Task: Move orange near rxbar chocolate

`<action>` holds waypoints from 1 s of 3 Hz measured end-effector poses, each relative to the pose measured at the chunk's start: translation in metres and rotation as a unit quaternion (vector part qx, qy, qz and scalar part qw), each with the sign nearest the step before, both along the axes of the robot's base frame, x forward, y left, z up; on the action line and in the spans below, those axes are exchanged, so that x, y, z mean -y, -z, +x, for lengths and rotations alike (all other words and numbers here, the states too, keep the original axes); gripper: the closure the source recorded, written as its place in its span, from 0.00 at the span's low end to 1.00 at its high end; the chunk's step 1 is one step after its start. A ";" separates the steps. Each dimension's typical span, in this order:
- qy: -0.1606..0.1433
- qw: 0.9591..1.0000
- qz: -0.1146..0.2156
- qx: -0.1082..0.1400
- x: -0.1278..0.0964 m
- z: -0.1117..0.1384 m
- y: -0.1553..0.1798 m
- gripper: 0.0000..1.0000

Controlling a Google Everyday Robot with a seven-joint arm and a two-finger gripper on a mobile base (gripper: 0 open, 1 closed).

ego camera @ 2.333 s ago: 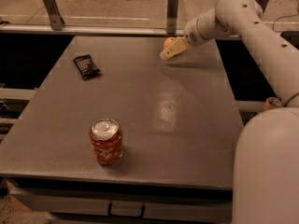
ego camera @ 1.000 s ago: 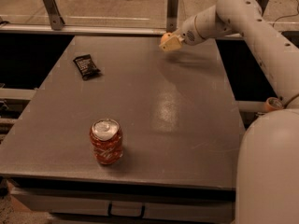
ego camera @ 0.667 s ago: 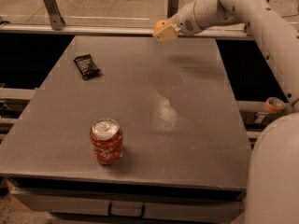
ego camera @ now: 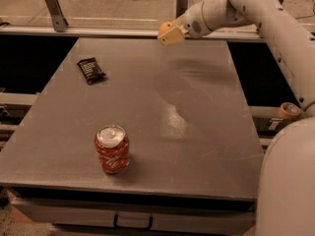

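My gripper (ego camera: 170,33) hangs above the far edge of the grey table (ego camera: 197,146), right of its middle, and is shut on the orange (ego camera: 165,27), a small round fruit that shows just above the pale fingers. The orange is off the table surface. The rxbar chocolate (ego camera: 91,70), a flat black wrapper, lies on the table at the far left, well to the left of and nearer than the gripper.
A red patterned drink can (ego camera: 112,149) stands upright near the table's front edge, left of centre. A metal rail (ego camera: 98,32) runs behind the table. My white arm (ego camera: 266,14) spans the upper right, and my body (ego camera: 288,181) fills the lower right.
The gripper has lifted off the table with the orange and moved leftward along the far edge. The can and the wrapper have not moved.
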State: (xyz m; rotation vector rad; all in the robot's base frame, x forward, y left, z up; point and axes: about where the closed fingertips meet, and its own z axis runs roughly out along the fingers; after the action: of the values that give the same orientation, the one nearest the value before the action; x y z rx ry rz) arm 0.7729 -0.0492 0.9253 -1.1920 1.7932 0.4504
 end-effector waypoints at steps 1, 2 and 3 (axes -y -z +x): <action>-0.051 0.999 0.003 0.005 -0.024 -0.036 -0.008 1.00; -0.123 0.992 0.011 -0.006 -0.071 -0.095 0.002 1.00; -0.143 0.989 0.008 -0.024 -0.088 -0.109 0.021 1.00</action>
State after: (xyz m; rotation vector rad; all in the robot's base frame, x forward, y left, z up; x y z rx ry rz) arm 0.6636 0.0391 0.9045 -1.4441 1.6600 0.6621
